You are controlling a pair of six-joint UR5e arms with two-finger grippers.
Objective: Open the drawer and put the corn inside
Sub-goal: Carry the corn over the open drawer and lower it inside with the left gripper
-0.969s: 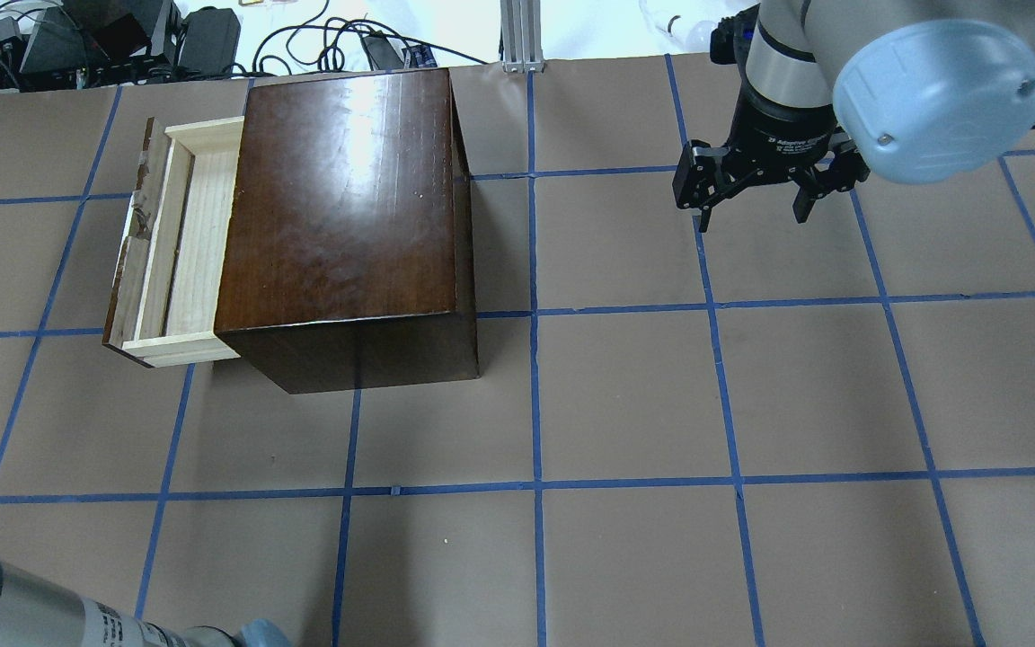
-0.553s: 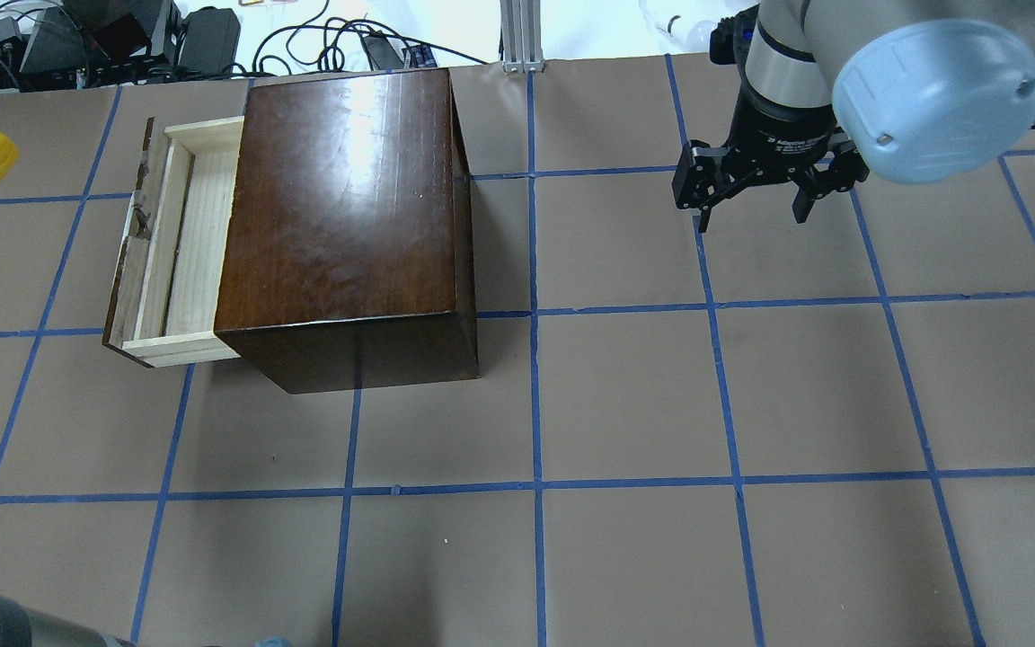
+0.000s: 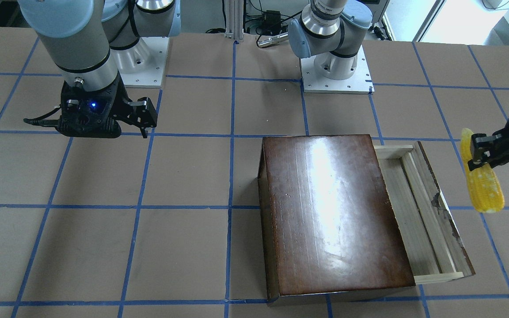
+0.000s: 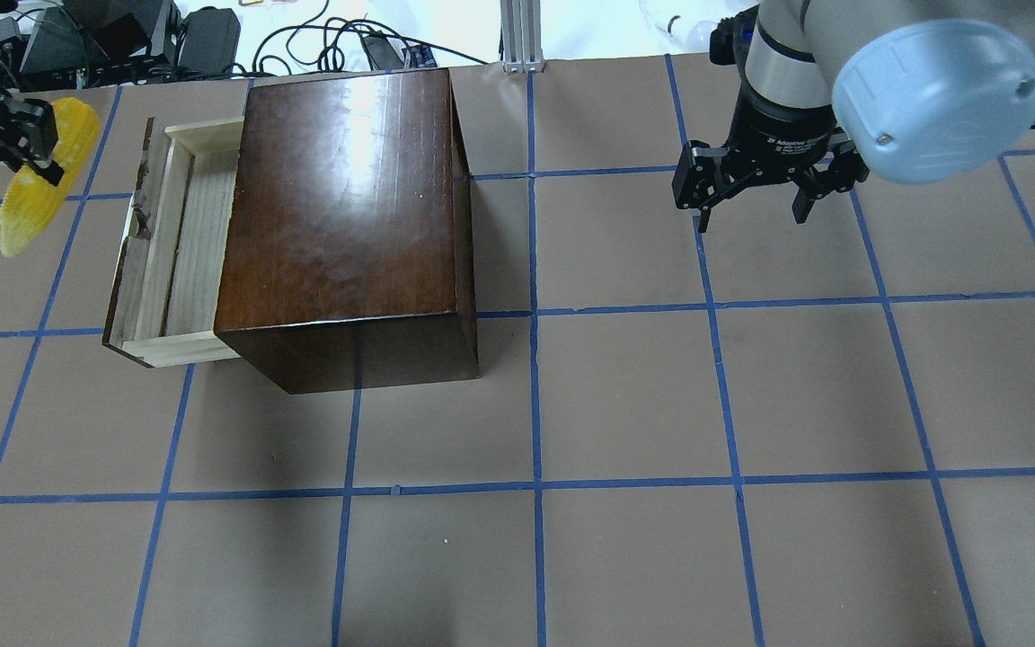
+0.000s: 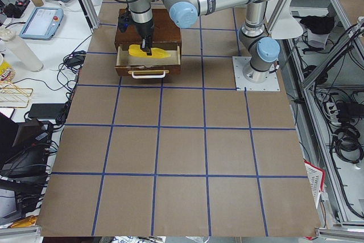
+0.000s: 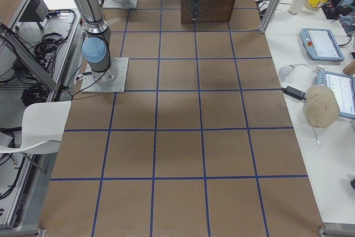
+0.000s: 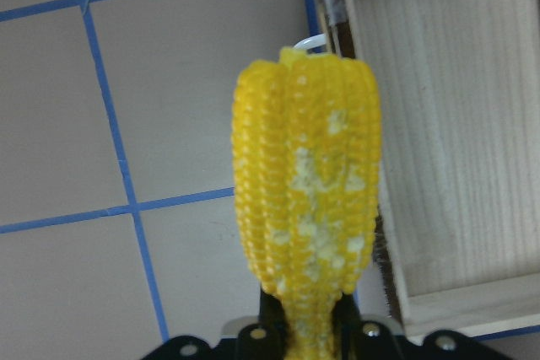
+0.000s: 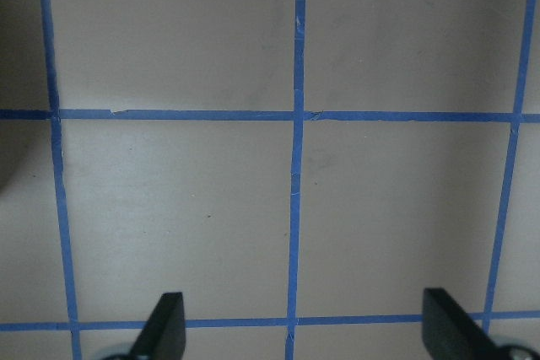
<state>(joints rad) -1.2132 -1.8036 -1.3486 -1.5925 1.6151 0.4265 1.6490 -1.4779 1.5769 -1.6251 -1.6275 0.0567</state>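
Note:
The drawer (image 4: 199, 234) stands pulled out of the left side of the glossy dark-brown box (image 4: 347, 198); its pale-wood tray (image 3: 413, 212) holds nothing. My left gripper (image 4: 28, 144) is shut on the narrower end of the yellow corn (image 4: 32, 202), which hangs in the air just outside the drawer's dark front panel (image 3: 442, 212). In the left wrist view the corn (image 7: 304, 191) points along the drawer's edge (image 7: 447, 124). My right gripper (image 4: 751, 211) is open and empty above bare table at the far right, its fingertips (image 8: 164, 326) wide apart.
Cables and black gear (image 4: 122, 36) lie past the table's far edge, beside an aluminium post (image 4: 522, 36). The arm bases (image 3: 336, 70) stand on the robot's side. Brown table with blue tape lines (image 4: 625, 404) lies to the right of the box.
My left gripper with the corn has come in from the left edge, rightwards to beside the drawer front. The left arm's elbow has left the lower left corner. The right arm is still.

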